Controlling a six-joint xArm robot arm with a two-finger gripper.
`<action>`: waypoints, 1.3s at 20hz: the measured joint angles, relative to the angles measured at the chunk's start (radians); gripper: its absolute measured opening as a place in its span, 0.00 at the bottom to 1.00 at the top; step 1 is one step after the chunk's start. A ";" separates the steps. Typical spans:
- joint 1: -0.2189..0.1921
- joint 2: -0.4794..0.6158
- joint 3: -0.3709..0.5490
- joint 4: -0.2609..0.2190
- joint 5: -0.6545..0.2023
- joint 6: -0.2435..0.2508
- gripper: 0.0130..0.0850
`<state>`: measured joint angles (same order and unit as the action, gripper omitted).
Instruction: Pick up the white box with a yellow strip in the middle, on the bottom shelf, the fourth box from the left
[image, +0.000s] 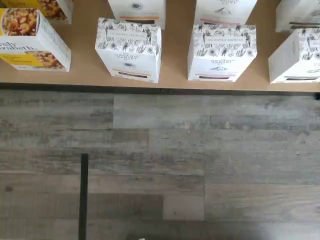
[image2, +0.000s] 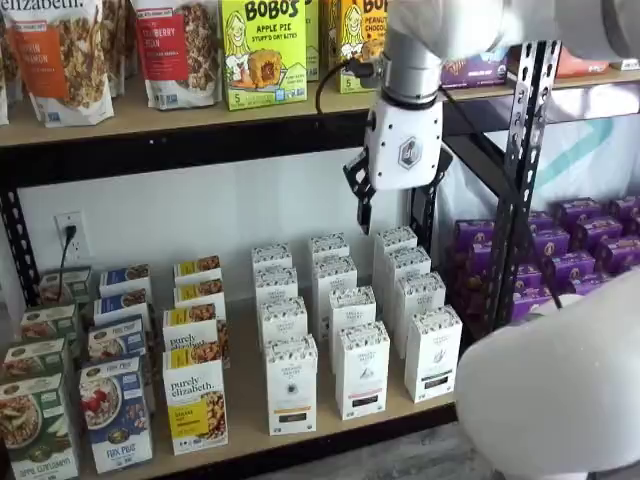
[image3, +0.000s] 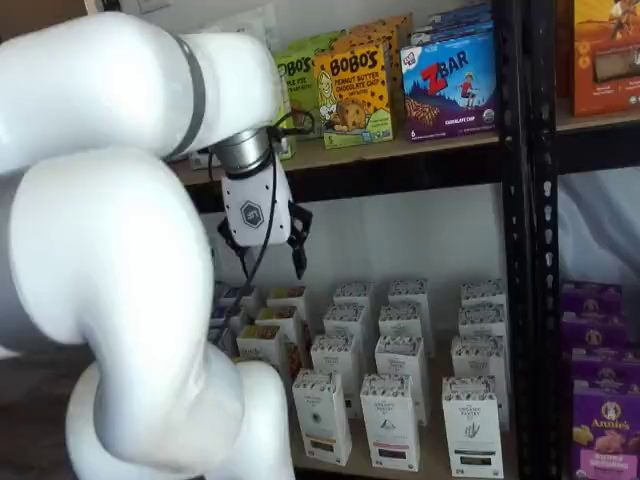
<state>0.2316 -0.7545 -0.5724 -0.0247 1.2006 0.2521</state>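
The white box (image: 129, 50) stands at the front edge of the bottom shelf (image: 175, 55), with a speckled top and a thin yellowish strip low on its front. It shows in both shelf views (image2: 290, 385) (image3: 322, 415), just right of the purely elizabeth boxes. My gripper (image3: 268, 262) hangs well above the cartons and in front of the rack. Its black fingers stand apart with a plain gap and hold nothing. It also shows in a shelf view (image2: 395, 215), above the rows of white cartons.
A purely elizabeth box (image: 30, 40) stands left of the white box, and a like carton with a dark strip (image: 221, 52) stands right of it. More white cartons stand behind. A black rack post (image2: 525, 150) and purple boxes (image2: 580, 250) are at the right. My arm's white bulk (image3: 120, 250) blocks the left side.
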 joint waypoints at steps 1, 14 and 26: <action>0.000 0.020 0.001 -0.001 -0.014 0.001 1.00; -0.029 0.273 0.041 0.099 -0.318 -0.085 1.00; -0.040 0.543 0.003 0.155 -0.522 -0.152 1.00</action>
<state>0.1914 -0.2119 -0.5699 0.1301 0.6786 0.1002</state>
